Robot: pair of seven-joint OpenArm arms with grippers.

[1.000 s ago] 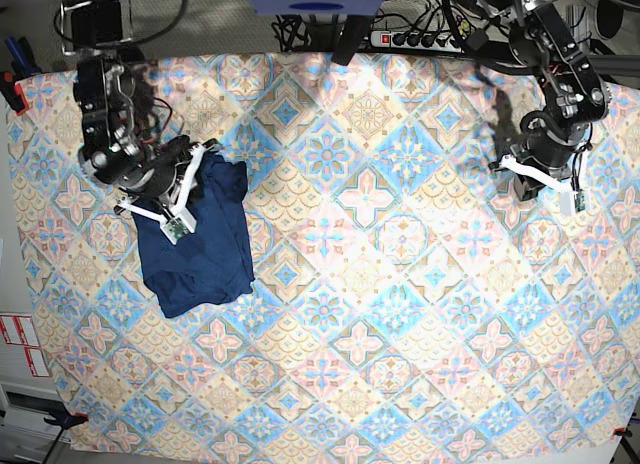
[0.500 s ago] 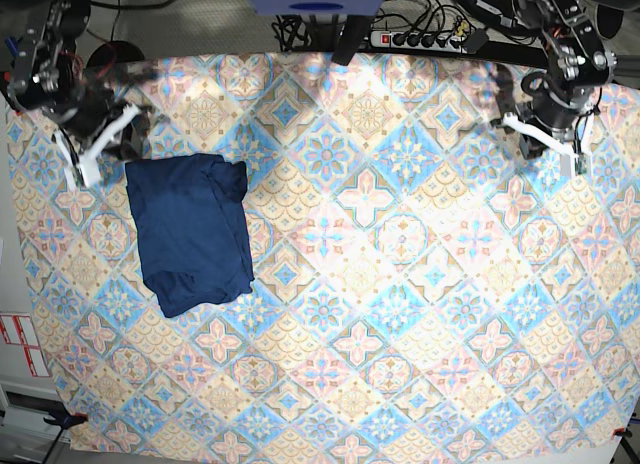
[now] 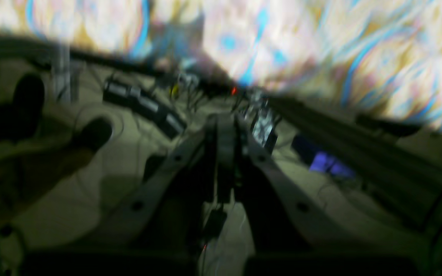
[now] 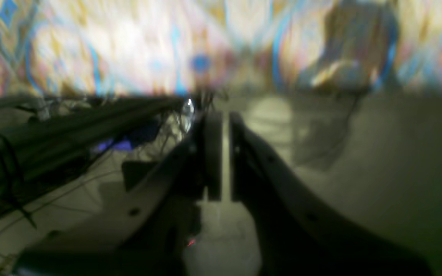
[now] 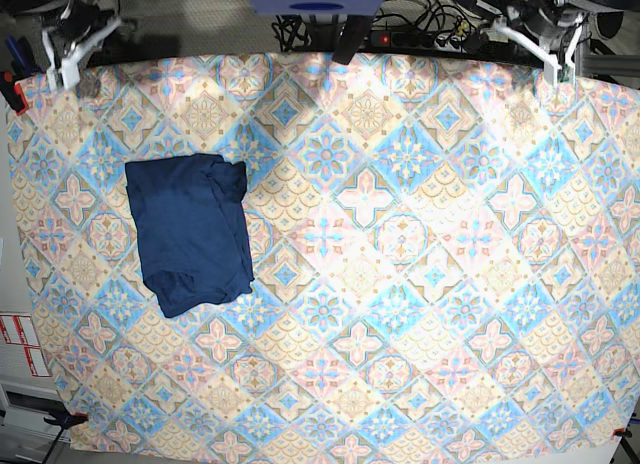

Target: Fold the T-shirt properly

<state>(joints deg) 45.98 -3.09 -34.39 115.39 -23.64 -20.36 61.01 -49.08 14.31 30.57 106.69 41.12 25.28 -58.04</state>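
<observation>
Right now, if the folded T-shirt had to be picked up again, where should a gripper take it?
Probably at the lower right corner of the T-shirt, coming from the open tablecloth side: that edge lies flat and clear, while the top right looks bunched in layers.

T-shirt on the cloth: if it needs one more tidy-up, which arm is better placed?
Right. The right gripper sits at the table's far corner on the same side as the folded T-shirt; the left gripper is at the opposite far corner. Neither holds anything.
</observation>
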